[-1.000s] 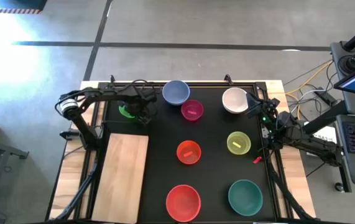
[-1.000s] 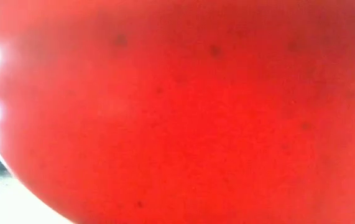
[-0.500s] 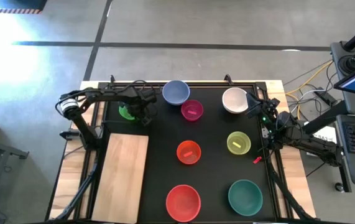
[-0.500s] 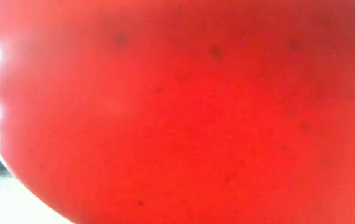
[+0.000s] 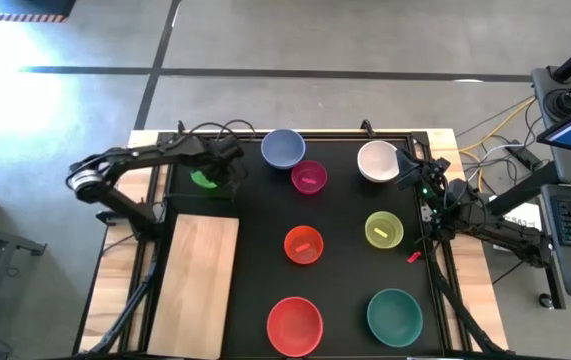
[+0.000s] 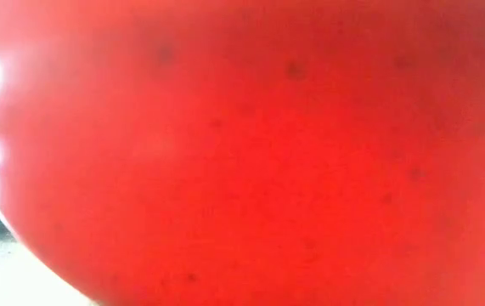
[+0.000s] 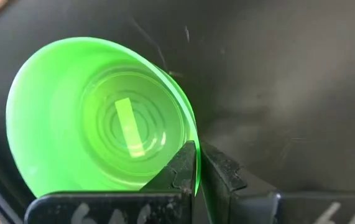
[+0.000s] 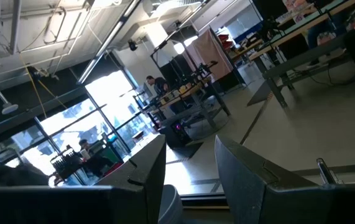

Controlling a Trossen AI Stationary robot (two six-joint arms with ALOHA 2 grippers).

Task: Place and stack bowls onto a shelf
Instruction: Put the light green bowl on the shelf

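A green bowl (image 5: 203,179) is at the table's far left, and it fills the left half of the left wrist view (image 7: 96,118). My left gripper (image 5: 224,174) is shut on its rim. My right gripper (image 5: 406,167) is open and empty at the far right, beside the white bowl (image 5: 376,160). The light wooden shelf (image 5: 197,285) lies at the near left with no bowl on it. The blue-grey (image 5: 283,148), magenta (image 5: 308,177), orange (image 5: 303,244), yellow (image 5: 384,229), red (image 5: 294,325) and teal (image 5: 394,316) bowls stand upright on the black tabletop. My left gripper pinches the green bowl's rim (image 7: 189,134) on the side toward the table's right. One finger (image 7: 178,165) is inside the bowl and one (image 7: 217,168) is outside, on the thin wall. The arm hides whether the bowl is clear of the table.
The red bowl (image 6: 242,153) stands right against the low camera and fills that view. Cables and a laptop lie beyond the table's right edge. The right wrist view looks into the room, where people show far off.
My left arm has drawn its elbow toward the table's left edge. Its gripper has shifted a little toward the far edge, still shut on the green bowl. The other bowls have not moved.
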